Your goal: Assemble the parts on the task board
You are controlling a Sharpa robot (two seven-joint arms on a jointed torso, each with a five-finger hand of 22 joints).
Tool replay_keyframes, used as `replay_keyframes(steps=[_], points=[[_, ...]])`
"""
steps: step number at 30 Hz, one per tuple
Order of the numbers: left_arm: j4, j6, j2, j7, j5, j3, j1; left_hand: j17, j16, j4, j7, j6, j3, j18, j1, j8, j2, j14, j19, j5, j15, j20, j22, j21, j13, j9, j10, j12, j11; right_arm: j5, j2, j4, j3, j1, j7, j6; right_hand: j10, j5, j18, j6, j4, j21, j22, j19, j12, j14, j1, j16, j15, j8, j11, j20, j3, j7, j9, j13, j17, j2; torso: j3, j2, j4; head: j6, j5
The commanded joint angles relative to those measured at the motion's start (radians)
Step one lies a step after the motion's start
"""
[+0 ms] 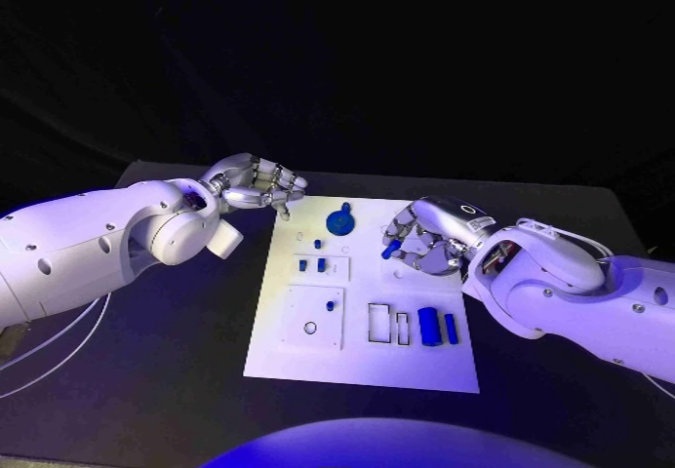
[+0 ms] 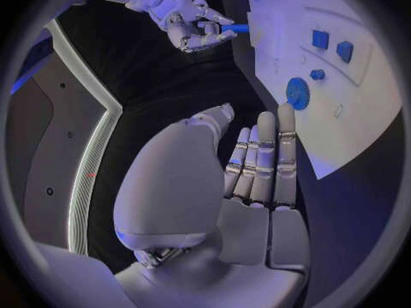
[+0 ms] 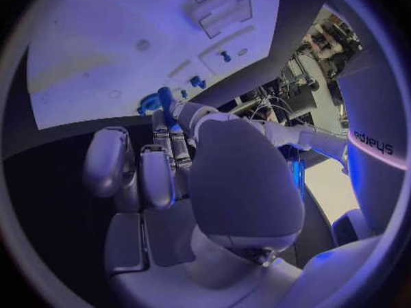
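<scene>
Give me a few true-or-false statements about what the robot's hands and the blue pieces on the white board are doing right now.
1. The right hand holds a small blue part above the task board. True.
2. The left hand grips the blue gear. False: it holds nothing and sits beside the board's far left corner, apart from the gear.
3. The blue gear lies near the board's far edge. True.
4. Two blue blocks sit at the board's near right. True.
5. The board hangs off the black table. False: it lies flat on it.
</scene>
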Motion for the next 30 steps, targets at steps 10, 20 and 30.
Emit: replay_keyframes(steps=[10,20,30], points=[[-0.007,0.008,0.024,0.02,0.001,0.001,0.001,-0.001,-0.004,-0.006,0.034,-0.008,0.002,0.013,-0.011,0.001,0.002,-0.002,0.001,0.001,0.006,0.003,-0.002,-0.005,0.0,-0.001,-0.007,0.004,0.001,0.049,0.154,0.011,-0.005,-0.057,0.06,-0.048,0.057,0.002,-0.009,0.004,-0.007,-0.001,0.107,0.005,-0.004,0.009,-0.007,-0.002,-0.009,0.006,-0.05,-0.002,0.004,-0.003,0.003,-0.001,-0.005,0.003,-0.0006,0.0,0.0031,-0.001,0.017],[-0.012,0.007,0.033,0.021,0.001,0.001,0.001,-0.001,-0.004,-0.006,0.034,-0.008,0.002,0.013,-0.012,0.001,0.002,-0.002,0.001,0.001,0.006,0.003,-0.002,-0.005,0.0,-0.001,-0.007,0.004,0.001,0.025,0.24,-0.033,-0.018,-0.12,0.076,-0.008,0.057,0.002,-0.008,0.001,-0.013,-0.008,0.105,0.003,-0.007,0.008,-0.009,-0.004,-0.009,0.008,-0.049,-0.003,0.007,-0.002,0.005,-0.001,-0.007,0.004,-0.0006,0.0,0.0009,-0.007,0.042],[-0.012,0.009,0.035,0.021,0.001,0.001,0.001,-0.001,-0.004,-0.006,0.034,-0.008,0.002,0.013,-0.012,0.001,0.002,-0.002,0.001,0.001,0.006,0.003,-0.002,-0.005,0.0,-0.001,-0.007,0.004,0.001,-0.04,0.267,-0.074,-0.025,-0.147,0.059,0.069,0.053,0.002,-0.007,-0.006,-0.021,-0.011,0.105,0.003,-0.012,0.008,-0.015,-0.005,-0.008,0.008,-0.048,-0.002,0.01,0.0,0.007,-0.001,-0.008,0.005,0.0014,0.001,0.0012,-0.016,0.056]])
